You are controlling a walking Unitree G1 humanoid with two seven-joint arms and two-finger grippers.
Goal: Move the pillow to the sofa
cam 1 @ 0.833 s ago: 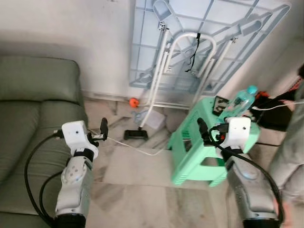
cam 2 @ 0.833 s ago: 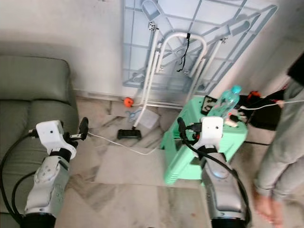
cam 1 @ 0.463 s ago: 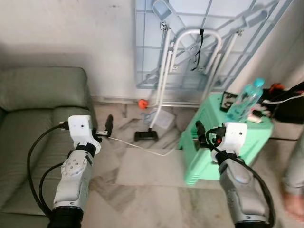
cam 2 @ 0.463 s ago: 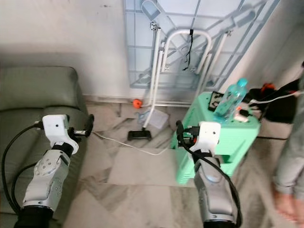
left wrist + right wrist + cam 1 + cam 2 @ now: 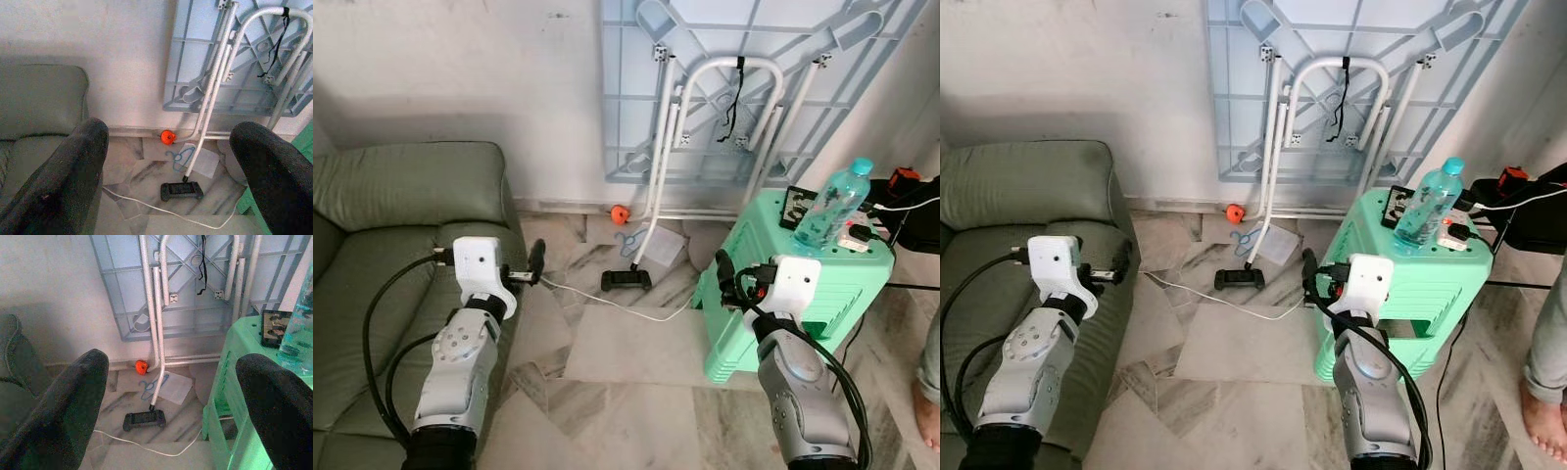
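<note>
The grey-green sofa (image 5: 401, 196) stands at the left against the wall, its seat cushion (image 5: 979, 294) bare. My left gripper (image 5: 536, 262) is held out over the sofa's right edge, open and empty; its black fingers (image 5: 73, 176) stand wide apart in the left wrist view. My right gripper (image 5: 724, 274) hovers in front of the mint-green stool (image 5: 822, 294), also open and empty, with its fingers (image 5: 68, 406) spread wide in the right wrist view.
A folded table (image 5: 744, 88) with white legs leans on the wall. On the marble floor lie an orange ball (image 5: 620, 213), a black controller (image 5: 626, 280) and a white cable (image 5: 607, 304). A water bottle (image 5: 837, 201) stands on the stool. A person's foot (image 5: 928, 411) is at far right.
The camera has swung left and the picture has sharpened: more of the sofa shows and the person has slid to the right edge. Both arms keep the same pose, grippers open.
</note>
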